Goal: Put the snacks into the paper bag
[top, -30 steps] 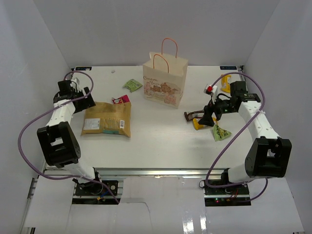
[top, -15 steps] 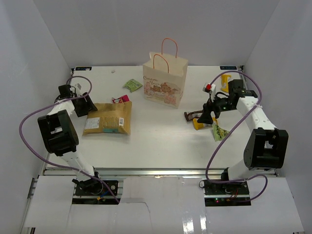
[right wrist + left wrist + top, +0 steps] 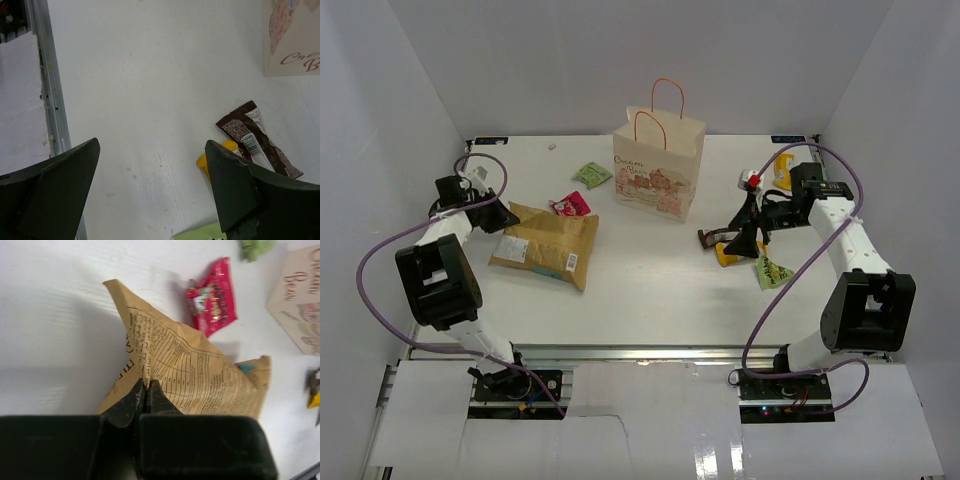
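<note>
My left gripper (image 3: 504,217) (image 3: 146,385) is shut on the left edge of the large tan-yellow bag (image 3: 548,243) (image 3: 200,375), pinching a raised fold of it. A magenta packet (image 3: 572,205) (image 3: 212,297) and a green packet (image 3: 591,175) lie behind it. The paper bag (image 3: 658,165) (image 3: 300,305) stands upright at the back centre. My right gripper (image 3: 745,236) (image 3: 151,145) hangs open above the table beside a dark brown bar wrapper (image 3: 715,236) (image 3: 257,140), a yellow pouch (image 3: 728,256) (image 3: 202,163) and a green packet (image 3: 772,270).
Another yellow pouch (image 3: 783,170) lies at the back right behind the right arm. White walls close the table on three sides. The metal rail (image 3: 50,100) of the table's near edge shows in the right wrist view.
My left gripper has shut on the tan-yellow bag's left edge, and the bag has shifted right and turned slightly. The right arm has barely moved.
</note>
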Controlling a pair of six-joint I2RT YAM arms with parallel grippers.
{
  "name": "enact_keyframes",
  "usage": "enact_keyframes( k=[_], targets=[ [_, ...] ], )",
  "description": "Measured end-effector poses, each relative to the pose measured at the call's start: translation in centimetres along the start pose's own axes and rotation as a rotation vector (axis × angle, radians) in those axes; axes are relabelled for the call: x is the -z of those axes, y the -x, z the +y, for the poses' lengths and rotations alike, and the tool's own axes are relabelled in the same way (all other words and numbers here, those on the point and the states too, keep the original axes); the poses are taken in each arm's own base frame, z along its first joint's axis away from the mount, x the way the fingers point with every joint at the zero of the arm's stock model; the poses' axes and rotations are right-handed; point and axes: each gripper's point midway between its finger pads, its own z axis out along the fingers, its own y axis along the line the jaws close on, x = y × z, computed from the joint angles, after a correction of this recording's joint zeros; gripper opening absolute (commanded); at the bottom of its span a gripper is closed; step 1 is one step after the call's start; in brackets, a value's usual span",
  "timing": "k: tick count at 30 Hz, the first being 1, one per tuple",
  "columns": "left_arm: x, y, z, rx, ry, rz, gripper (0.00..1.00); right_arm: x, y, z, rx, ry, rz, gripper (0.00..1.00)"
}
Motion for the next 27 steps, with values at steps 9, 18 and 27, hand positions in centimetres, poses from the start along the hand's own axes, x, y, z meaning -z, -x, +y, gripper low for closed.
enact_keyframes(
  k=[9, 18, 27],
  targets=[
    [6.6, 3.6, -9.4, -0.191, -0.26, -0.245, 0.0, -0.9, 5.1, 4.7, 0.218, 0.083, -0.046, 1.0],
    [8.4, -1.3, -21.9, -0.442, -0.555, -0.236, 0.0, -8.1, 12.8, 9.9, 0.233, 0.078, -0.005, 0.95],
    [13.8, -4.4, -26.4, -0.513, -0.694, -0.297, 0.0, -14.0, 18.7, 7.0, -0.024, -0.124, -0.057, 0.97]
  ],
)
